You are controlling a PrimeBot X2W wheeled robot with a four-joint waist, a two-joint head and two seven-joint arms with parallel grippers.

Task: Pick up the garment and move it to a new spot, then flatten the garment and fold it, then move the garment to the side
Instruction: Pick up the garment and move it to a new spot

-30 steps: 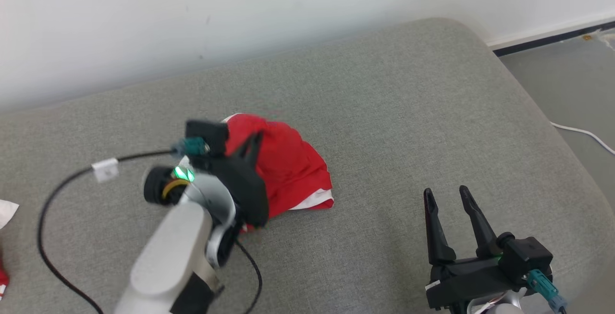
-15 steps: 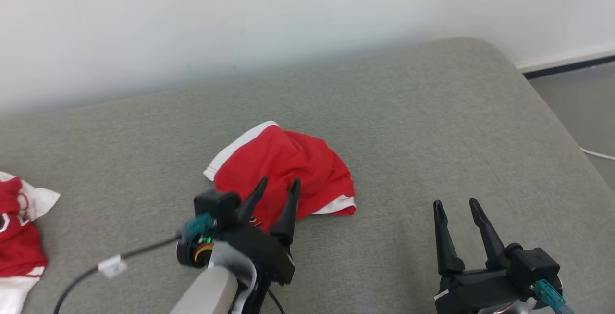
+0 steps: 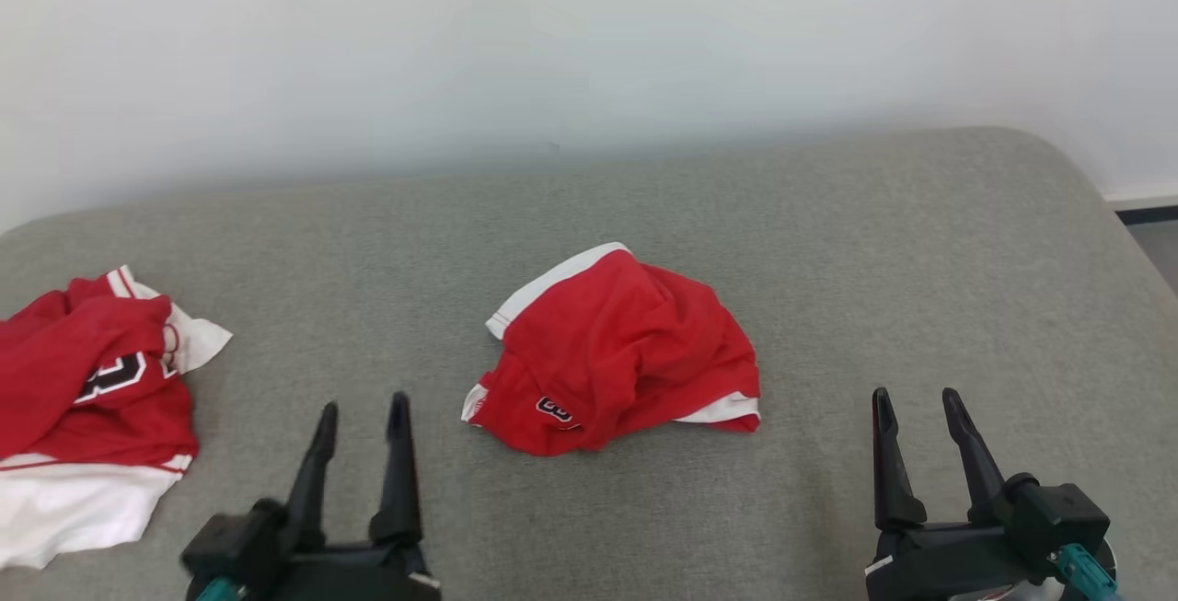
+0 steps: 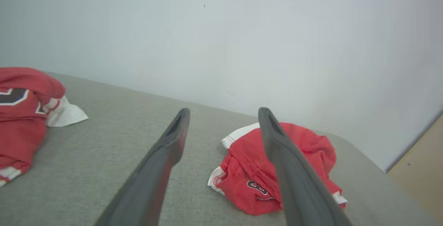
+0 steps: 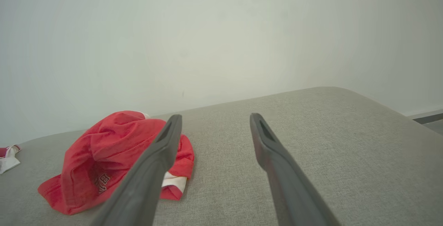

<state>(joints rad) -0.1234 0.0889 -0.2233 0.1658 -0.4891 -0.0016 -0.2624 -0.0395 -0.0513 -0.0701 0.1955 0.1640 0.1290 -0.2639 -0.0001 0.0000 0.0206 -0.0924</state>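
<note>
— Where's the garment right now?

— The red garment (image 3: 617,352) lies crumpled in a heap about the middle of the grey cushion (image 3: 828,242). There's a white band along its far-left edge, white trim at its near-right corner, and a small dark number patch low on the near side. Nothing is touching it.

— And the grippers?

— The left gripper (image 3: 363,403) sits at the near edge, left of the garment and a little closer to the robot. Its two dark fingers are spread apart and point toward the wall, with nothing between them but bare cushion. It's near the garment but not in contact.

— The right one?

— The right gripper (image 3: 916,394) mirrors it on the other side. Its fingers are parted just as wide, it holds nothing, and it's clear of the garment's trimmed corner. From its own wrist, the heap lies off to the left of its fingers.

— So the garment's between them?

— Between them and a bit farther back, yes.

— Anything else on the cushion?

— A jersey (image 3: 92,380), red and white with a black number on it, is bunched up at the far left end, well apart from the garment. Behind it all is a plain pale wall (image 3: 552,30). At the far right there's a sliver of floor (image 3: 1164,256) past the cushion's rounded corner.
</note>
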